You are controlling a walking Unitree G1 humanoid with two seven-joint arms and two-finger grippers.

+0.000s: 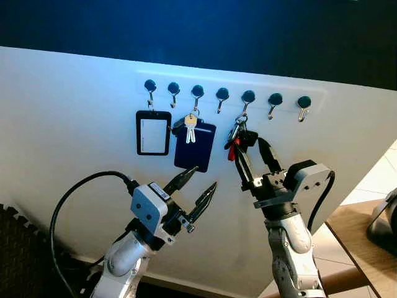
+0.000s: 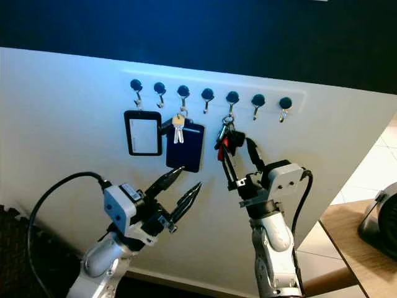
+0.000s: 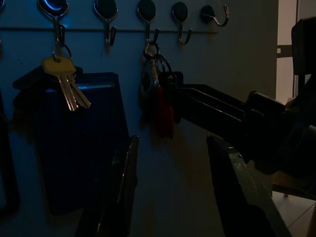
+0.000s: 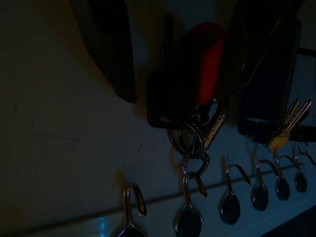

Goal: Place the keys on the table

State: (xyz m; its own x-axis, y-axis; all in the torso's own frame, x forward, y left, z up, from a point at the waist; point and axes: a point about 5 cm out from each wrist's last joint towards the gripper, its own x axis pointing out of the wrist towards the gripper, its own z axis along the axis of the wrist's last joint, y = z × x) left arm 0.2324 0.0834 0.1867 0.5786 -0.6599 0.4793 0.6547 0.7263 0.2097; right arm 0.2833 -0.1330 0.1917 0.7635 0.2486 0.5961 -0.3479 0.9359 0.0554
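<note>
The bunch of keys [image 1: 236,141] with a red fob [image 4: 207,59] and a black fob hangs from the fifth hook of a white wall rack [image 1: 223,93]. My right gripper [image 1: 249,146] is raised to it, open, one finger on each side of the bunch. The red fob lies between the fingers in the right wrist view. Whether a finger touches the keys I cannot tell. My left gripper [image 1: 205,176] hangs open in the air, lower and to the left, just under a dark blue pouch [image 1: 195,149], holding nothing.
Gold keys [image 1: 190,128] hang on the third hook over the blue pouch. A black badge holder [image 1: 153,132] hangs on the first hook. A wooden table [image 1: 356,230] stands at the lower right with a dark object [image 1: 384,226] on it.
</note>
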